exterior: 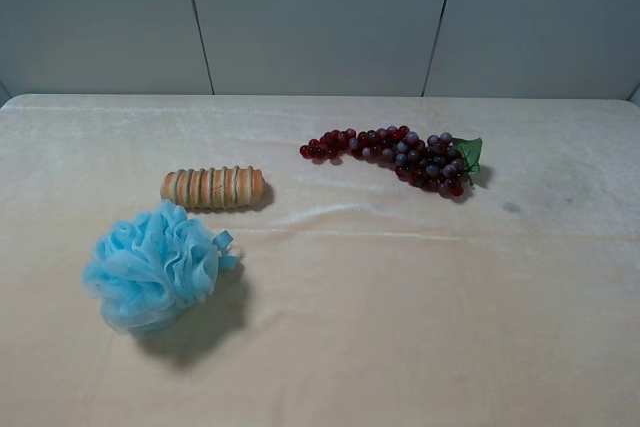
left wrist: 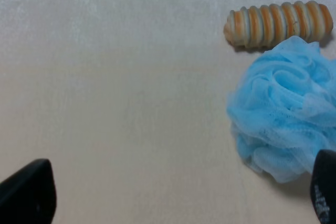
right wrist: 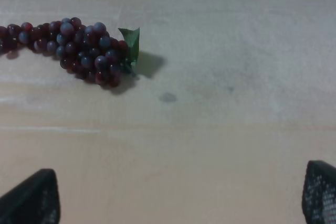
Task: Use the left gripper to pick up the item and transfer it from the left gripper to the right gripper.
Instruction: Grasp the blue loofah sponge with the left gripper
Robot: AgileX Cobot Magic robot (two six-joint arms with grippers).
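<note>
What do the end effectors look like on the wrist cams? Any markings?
Left end effector: plain black fingers, faint whitish print on one. Right end effector: black fingers, one pad with fine grid texture. Arms and cables out of view.

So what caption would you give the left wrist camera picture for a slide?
Left gripper open, light blue bath pouf and ridged bread roll lying ahead on the beige cloth.
</note>
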